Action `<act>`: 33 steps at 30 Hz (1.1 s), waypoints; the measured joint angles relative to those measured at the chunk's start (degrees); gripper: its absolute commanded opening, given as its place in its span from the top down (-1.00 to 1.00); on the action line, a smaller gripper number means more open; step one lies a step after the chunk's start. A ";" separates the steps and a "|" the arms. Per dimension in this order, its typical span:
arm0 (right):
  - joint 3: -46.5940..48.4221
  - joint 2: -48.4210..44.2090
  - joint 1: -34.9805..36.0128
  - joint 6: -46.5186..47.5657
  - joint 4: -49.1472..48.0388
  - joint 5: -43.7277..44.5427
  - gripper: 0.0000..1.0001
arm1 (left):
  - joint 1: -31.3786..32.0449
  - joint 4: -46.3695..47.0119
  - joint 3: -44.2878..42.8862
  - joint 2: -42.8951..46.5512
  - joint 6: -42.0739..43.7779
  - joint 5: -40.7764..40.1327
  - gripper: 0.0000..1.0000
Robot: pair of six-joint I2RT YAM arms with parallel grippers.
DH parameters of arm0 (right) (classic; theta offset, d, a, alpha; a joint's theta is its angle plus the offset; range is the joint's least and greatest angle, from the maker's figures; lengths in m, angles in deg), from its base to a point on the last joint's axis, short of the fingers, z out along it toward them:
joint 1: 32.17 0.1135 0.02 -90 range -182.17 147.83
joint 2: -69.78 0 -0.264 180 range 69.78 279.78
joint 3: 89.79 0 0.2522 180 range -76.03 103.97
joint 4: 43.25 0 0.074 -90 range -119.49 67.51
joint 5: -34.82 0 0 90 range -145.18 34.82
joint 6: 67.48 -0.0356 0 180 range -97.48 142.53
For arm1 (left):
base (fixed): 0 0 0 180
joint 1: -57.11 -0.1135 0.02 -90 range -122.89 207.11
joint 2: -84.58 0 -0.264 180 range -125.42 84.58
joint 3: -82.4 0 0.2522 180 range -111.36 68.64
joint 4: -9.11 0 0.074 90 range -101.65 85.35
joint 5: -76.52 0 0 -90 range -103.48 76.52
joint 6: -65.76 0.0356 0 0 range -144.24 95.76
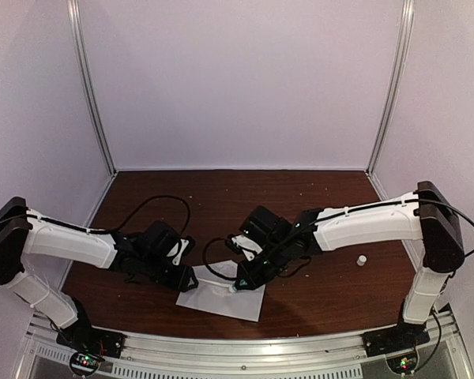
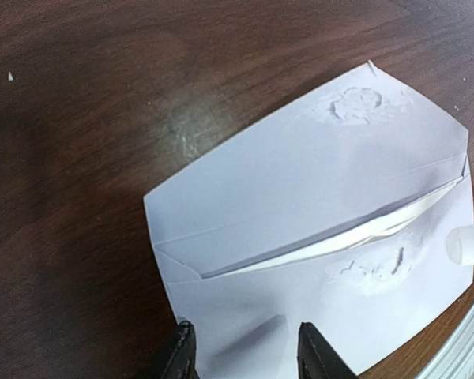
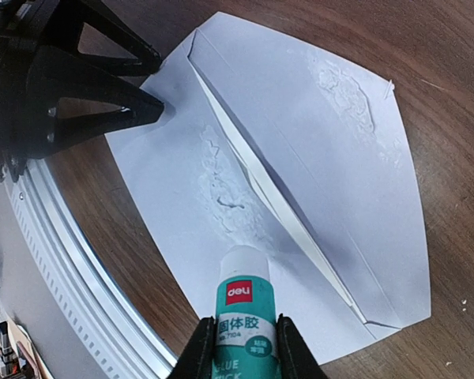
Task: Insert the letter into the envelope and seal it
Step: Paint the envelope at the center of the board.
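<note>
The pale grey envelope (image 1: 221, 298) (image 2: 300, 181) (image 3: 300, 158) lies flat on the brown table near the front edge, with its flap folded open. Rough glue smears mark the flap (image 2: 355, 103) and the body (image 2: 375, 268). A thin white edge of the letter (image 2: 355, 237) (image 3: 261, 185) shows in the envelope's mouth; the rest is hidden inside. My left gripper (image 2: 245, 335) (image 1: 191, 278) stands open over the envelope's left edge, nothing between its fingers. My right gripper (image 3: 243, 328) (image 1: 241, 283) is shut on a teal glue stick (image 3: 243, 308) (image 2: 468, 243), its white tip just above the body's smear.
A small white cap (image 1: 362, 259) stands on the table to the right. The metal front rail (image 3: 71, 260) runs close beside the envelope. The left arm's black fingers (image 3: 79, 103) reach in at the envelope's far corner in the right wrist view.
</note>
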 measured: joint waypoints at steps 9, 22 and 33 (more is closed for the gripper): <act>2.27 2.36 0.70 0.20 0.57 1.73 1.00 | -0.04 0.07 0.24 -0.42 0.00 -2.14 0.00; 4.17 4.79 1.22 0.59 2.12 2.80 1.00 | -0.07 0.15 0.22 -0.63 0.11 -3.96 0.12; 4.92 6.47 1.36 0.66 2.34 3.23 1.00 | -0.13 1.11 0.11 -1.38 0.48 -4.04 0.29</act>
